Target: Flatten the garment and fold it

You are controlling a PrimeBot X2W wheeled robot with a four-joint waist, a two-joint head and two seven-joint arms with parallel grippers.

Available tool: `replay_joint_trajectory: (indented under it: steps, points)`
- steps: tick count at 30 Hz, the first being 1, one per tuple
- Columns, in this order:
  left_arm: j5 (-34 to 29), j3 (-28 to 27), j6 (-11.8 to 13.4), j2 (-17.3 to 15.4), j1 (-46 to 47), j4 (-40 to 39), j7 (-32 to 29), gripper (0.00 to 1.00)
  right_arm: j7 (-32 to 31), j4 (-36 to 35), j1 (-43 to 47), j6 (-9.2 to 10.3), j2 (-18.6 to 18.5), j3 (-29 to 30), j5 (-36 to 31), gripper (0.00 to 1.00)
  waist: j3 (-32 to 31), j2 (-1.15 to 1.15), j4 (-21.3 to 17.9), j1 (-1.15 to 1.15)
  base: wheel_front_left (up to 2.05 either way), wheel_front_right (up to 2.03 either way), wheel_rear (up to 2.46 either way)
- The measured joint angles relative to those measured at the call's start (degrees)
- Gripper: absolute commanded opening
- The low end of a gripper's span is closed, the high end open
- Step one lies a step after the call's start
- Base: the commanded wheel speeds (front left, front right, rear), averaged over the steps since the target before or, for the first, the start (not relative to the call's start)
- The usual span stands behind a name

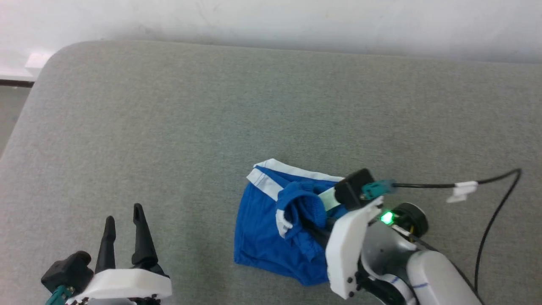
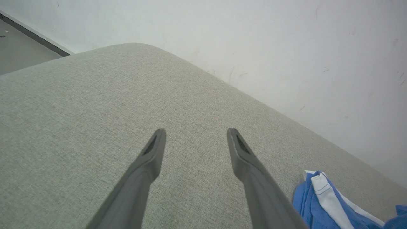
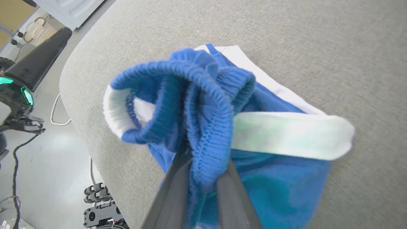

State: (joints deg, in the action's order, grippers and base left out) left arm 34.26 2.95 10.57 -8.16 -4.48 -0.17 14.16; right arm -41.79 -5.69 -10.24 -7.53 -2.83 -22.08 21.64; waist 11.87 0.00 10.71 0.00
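Pinching ribbed waistband of blue garment (image 1: 266,228) with right gripper (image 3: 206,162), fingers narrowly parted around fabric. Lying crumpled on grey cushion (image 1: 169,127), near-middle area, white stripes showing. Hovering well left with left gripper (image 1: 123,212), spread wide, holding nothing.

Grey padded surface (image 1: 169,127), white wall (image 1: 296,21) behind — grey floor (image 3: 57,178) beyond

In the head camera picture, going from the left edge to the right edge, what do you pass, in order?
left hand → blue shorts → green light → white cable tag
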Motion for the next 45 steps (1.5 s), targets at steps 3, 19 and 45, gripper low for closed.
replay_joint_trajectory:
  steps: [3,19,45]
  points:
    - [-0.2,0.4,0.0,0.0,0.1,0.2,0.0,1.00,1.1,4.6,-2.1,0.00,0.0,-1.9,0.0,0.00,0.0,0.00,1.0,0.00,0.00,0.00,0.00]
    - [-0.6,3.1,0.0,0.7,0.1,0.8,-0.8,1.00,8.5,31.1,-15.0,0.00,0.1,-10.6,-0.3,0.01,-2.0,0.00,4.0,-0.01,0.00,0.00,0.00]
    - [-1.2,3.9,0.1,-0.9,-0.1,-1.5,-1.1,1.00,19.4,9.6,-1.1,0.00,-0.1,11.6,-0.1,1.00,-2.4,0.00,-0.3,0.00,0.00,0.00,0.00]
